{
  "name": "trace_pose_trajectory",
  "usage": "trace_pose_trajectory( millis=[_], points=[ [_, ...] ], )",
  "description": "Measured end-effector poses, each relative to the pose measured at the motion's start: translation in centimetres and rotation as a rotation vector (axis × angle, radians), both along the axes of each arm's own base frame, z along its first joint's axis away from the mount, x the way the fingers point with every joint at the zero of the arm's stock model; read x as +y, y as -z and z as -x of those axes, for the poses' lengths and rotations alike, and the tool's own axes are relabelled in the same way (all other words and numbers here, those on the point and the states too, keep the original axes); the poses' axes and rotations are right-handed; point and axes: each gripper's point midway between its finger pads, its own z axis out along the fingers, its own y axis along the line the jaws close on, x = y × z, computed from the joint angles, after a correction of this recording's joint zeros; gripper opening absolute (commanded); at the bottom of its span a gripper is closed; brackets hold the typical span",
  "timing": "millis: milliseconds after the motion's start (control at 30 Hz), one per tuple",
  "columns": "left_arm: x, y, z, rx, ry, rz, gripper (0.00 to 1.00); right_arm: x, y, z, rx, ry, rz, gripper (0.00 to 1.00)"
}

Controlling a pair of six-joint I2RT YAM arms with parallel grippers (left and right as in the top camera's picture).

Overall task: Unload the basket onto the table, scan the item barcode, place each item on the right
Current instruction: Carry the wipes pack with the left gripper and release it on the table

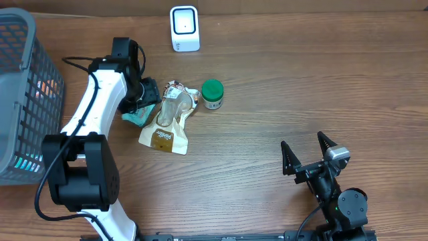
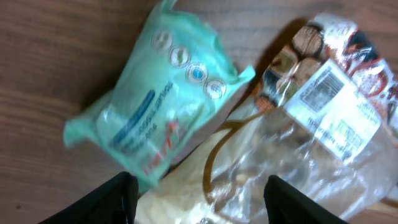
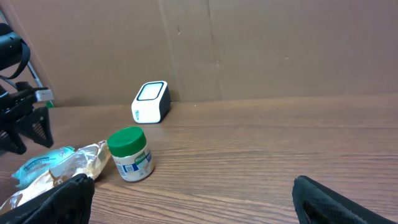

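Note:
My left gripper (image 1: 138, 95) hovers over the left edge of a pile of items, open, fingers (image 2: 115, 198) spread with nothing gripped. Below it lie a teal packet (image 2: 158, 109) and a clear-and-cream pouch (image 2: 292, 146). The pouch carries a white barcode label (image 2: 323, 87). From overhead, the pouch (image 1: 168, 122) lies beside the teal packet (image 1: 136, 118). A green-lidded jar (image 1: 212, 94) stands just right of them. The white scanner (image 1: 184, 28) sits at the back of the table. My right gripper (image 1: 306, 152) stands open and empty at the front right, far from the items.
A grey mesh basket (image 1: 20, 100) with some items inside stands at the left edge. In the right wrist view the jar (image 3: 130, 154) and the scanner (image 3: 151, 101) stand before a cardboard back wall. Bare wood lies between the jar and my right gripper.

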Motion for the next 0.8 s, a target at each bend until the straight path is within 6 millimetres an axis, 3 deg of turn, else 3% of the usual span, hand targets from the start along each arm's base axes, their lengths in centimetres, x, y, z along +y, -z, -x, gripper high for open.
trace_pose_trajectory(
  millis=[67,133,333,433,533,633,700,800],
  points=[
    [0.0,-0.9,0.3,0.017,0.000,-0.001,0.63,0.0,0.0,0.0,0.000,0.000,0.000,1.00],
    [0.0,-3.1,-0.3,0.003,0.000,0.000,0.62,0.0,0.0,0.0,0.000,0.000,0.000,1.00],
    [-0.1,-12.7,-2.7,-0.147,-0.003,0.005,0.59,0.0,0.0,0.0,0.001,0.000,-0.001,1.00],
    [0.3,-18.0,-2.8,-0.252,-0.023,0.002,0.61,0.0,0.0,0.0,0.000,0.000,0.000,1.00],
    [1.5,-21.4,-2.2,-0.333,-0.063,-0.018,0.63,0.0,0.0,0.0,0.000,0.000,-0.001,1.00],
    [4.6,-24.3,-0.7,-0.400,-0.159,-0.036,0.63,0.0,0.0,0.0,0.001,0.000,-0.001,1.00],
    [8.1,-26.1,0.9,-0.441,-0.268,-0.056,0.63,0.0,0.0,0.0,0.000,0.000,0.000,1.00],
    [15.5,-28.0,4.3,-0.483,-0.503,-0.098,0.62,0.0,0.0,0.0,0.001,0.000,-0.001,1.00]
  ],
)
